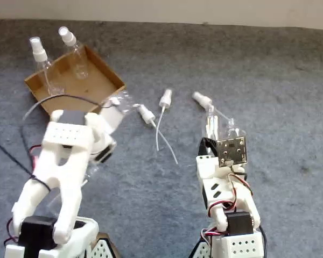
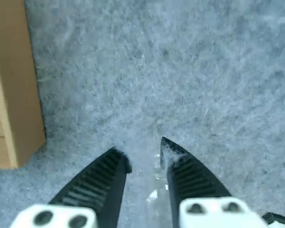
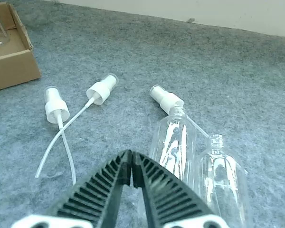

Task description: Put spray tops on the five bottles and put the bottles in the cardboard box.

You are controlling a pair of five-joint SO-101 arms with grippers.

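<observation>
Two white robot arms are based at 6 o'clock on a grey carpeted table top (image 1: 269, 80). At 10 o'clock sits a shallow brown cardboard box (image 1: 97, 80). Standing in it are one clear plastic bottle with a white spray top (image 1: 46, 67) and a second capped clear bottle (image 1: 75, 54).

The left gripper (image 2: 143, 151) hangs just off the box's near corner, about 9 o'clock from the middle. Its black ribbed fingers are slightly open and empty above a third clear bottle (image 1: 119, 105). I cannot tell whether that one has its top.

Near the middle, towards 12 o'clock, lie two loose white spray heads with long thin dip tubes (image 3: 54, 108) (image 3: 102, 89), the tubes crossing. At 3 o'clock two bare clear bottles (image 3: 173, 142) (image 3: 223, 178) lie side by side, necks towards 12. A third loose spray head (image 3: 165, 99) rests just beside the nearer neck. The right gripper (image 3: 131, 156) hovers over these bottles with its fingers pressed together on nothing.

The bottles look light, thin-walled and smooth, so likely to roll or slip. A gentle squeeze across the mid-body should suit them. The tubes look bendy, so the spray tops are better taken by the stiff white head
</observation>
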